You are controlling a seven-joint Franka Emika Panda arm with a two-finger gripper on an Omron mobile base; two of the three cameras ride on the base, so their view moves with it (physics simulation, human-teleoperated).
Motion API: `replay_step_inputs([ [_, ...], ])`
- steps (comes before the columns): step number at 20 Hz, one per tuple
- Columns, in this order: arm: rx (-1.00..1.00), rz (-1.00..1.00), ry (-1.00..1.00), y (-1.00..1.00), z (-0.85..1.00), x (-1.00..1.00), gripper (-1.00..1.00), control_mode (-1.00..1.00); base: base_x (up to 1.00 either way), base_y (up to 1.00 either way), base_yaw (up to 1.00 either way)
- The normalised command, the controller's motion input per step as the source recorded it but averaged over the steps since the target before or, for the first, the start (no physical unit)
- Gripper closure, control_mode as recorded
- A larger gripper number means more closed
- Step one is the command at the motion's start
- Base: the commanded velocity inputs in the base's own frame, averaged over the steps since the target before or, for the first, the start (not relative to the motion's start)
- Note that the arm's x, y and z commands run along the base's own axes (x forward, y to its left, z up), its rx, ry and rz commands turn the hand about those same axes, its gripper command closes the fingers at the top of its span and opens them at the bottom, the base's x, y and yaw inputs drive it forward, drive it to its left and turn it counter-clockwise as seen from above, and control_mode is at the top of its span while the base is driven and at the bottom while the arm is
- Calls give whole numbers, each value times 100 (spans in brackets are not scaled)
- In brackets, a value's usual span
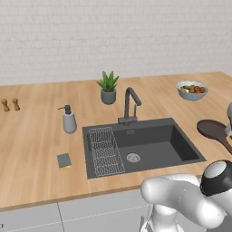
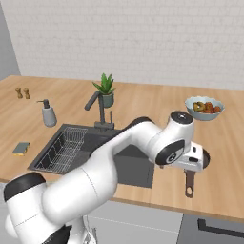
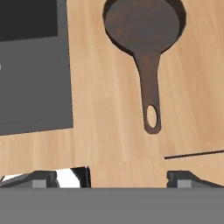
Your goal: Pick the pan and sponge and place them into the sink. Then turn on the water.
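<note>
You see a matt pale wood-grain counter (image 1: 36, 136); the pan (image 3: 142, 24) looks dull, mottled dark brown; the sink (image 1: 181, 145) is matt dark grey, its rack (image 1: 105, 152) thin metal wire; the arm (image 2: 95, 176) is glossy white.

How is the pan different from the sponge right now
The pan is round and dark brown with a handle; the sponge is small, square, grey-green over yellow. The pan lies right of the sink, below the open gripper; the sponge lies left of it. Both rest flat on the wooden counter, outside the sink.
</note>
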Motion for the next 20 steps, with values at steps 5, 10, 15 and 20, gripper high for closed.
replay_step_inputs([
  [5,8,-1,9,-29,-17,20,-100,-100,0,0,0],
  [10,4,0,17,-22,-5,42,-100,-100,0,0,0],
  [15,0,1,10,-4,-9,38,-100,-100,0,0,0],
  [20,1,6,1,-10,-25,26,-100,-100,0,0,0],
])
